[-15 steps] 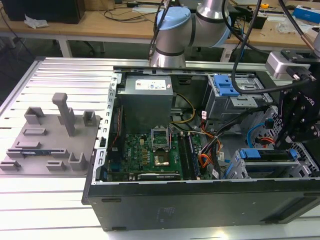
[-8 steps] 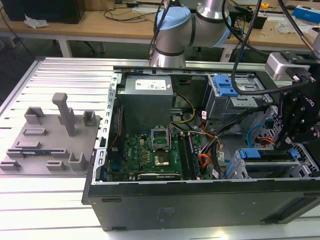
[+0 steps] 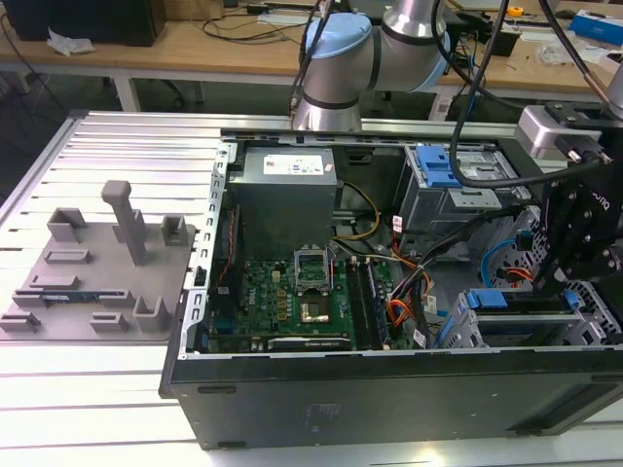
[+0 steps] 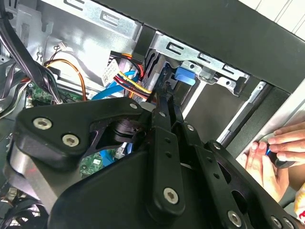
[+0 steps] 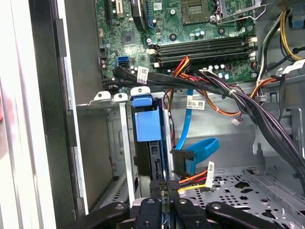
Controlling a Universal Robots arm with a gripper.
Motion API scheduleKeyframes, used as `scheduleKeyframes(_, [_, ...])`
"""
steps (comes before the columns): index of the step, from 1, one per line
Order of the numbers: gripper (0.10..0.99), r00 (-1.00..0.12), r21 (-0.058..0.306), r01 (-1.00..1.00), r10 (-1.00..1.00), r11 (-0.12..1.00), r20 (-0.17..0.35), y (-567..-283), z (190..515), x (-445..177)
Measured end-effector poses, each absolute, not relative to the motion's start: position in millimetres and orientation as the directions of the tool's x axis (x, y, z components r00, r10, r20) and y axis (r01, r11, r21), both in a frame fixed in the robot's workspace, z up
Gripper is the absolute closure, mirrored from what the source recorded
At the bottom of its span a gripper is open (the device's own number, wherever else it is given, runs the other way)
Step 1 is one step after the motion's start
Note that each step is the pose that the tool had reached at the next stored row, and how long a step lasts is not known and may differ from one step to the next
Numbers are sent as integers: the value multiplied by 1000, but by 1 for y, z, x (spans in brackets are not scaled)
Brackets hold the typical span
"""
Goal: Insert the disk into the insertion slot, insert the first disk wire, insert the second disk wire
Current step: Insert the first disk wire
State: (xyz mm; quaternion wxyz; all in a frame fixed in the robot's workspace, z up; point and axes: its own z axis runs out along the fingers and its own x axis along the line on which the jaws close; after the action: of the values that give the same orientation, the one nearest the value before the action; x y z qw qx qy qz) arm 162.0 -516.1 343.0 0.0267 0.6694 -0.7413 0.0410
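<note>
The disk [image 5: 145, 125] stands in its bright blue frame inside the insertion slot [image 5: 125, 143], a grey metal cage at the case's front corner [image 3: 465, 329]. The first disk wire [image 5: 187, 119], light blue, runs down to a dark plug beside the disk's rear edge. I cannot tell whether that plug is seated. My gripper [image 5: 162, 187] is at the disk's rear edge, its thin fingers together on the small black plug of the second disk wire [image 5: 190, 179], which trails off in orange, red and yellow strands. In the second wrist view the gripper [image 4: 167, 95] points at the blue frame [image 4: 184, 76].
A thick bundle of black cables [image 5: 248, 107] crosses above the cage. The motherboard [image 3: 292, 292] and power supply [image 3: 287, 180] fill the case's middle. A second grey bay with a blue latch [image 3: 438, 165] stands behind. A person's hands hold a small dark object beyond the case's outer edge.
</note>
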Motion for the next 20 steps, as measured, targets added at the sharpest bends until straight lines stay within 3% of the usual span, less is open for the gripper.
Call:
scheduleKeyframes(13, [922, -102, -25, -995, -990, 101, 95, -518, 337, 162])
scheduleKeyframes(14, [910, -102, -25, -995, -990, 101, 94, -518, 335, 162])
scheduleKeyframes(17, [725, -102, -25, -995, -990, 101, 94, -518, 336, 162])
scheduleKeyframes(20, [725, -103, -24, -995, -990, 101, 94, -518, 339, 162])
